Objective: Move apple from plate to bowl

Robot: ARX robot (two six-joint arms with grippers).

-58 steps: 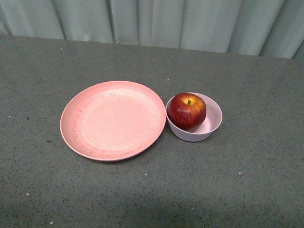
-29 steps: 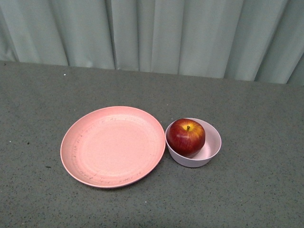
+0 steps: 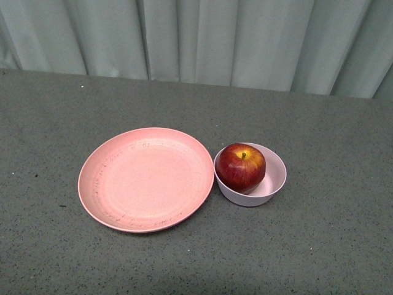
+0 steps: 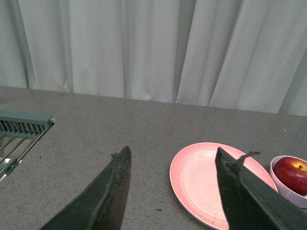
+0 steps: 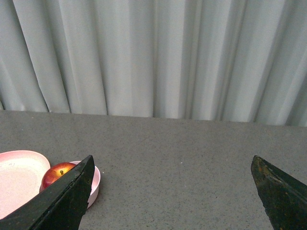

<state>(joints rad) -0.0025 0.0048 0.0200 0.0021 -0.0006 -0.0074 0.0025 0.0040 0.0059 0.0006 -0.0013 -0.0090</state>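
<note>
Front view sits lower vs 0.5 s ago; apple [image 3: 241, 166] unmoved in bowl [image 3: 250, 174], beside bare plate [image 3: 146, 179]. Left gripper [image 4: 171, 158] about half open & right gripper [image 5: 172, 165] spread wide, holding nothing. Grey speckled table [image 3: 319, 246], pale curtain [image 3: 196, 40] behind.

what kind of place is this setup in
Probably a lab or test bench, not a kitchen: a grey speckled tabletop, a plain pale curtain behind, and only a plate, a rack and a bowl holding an apple.
</note>
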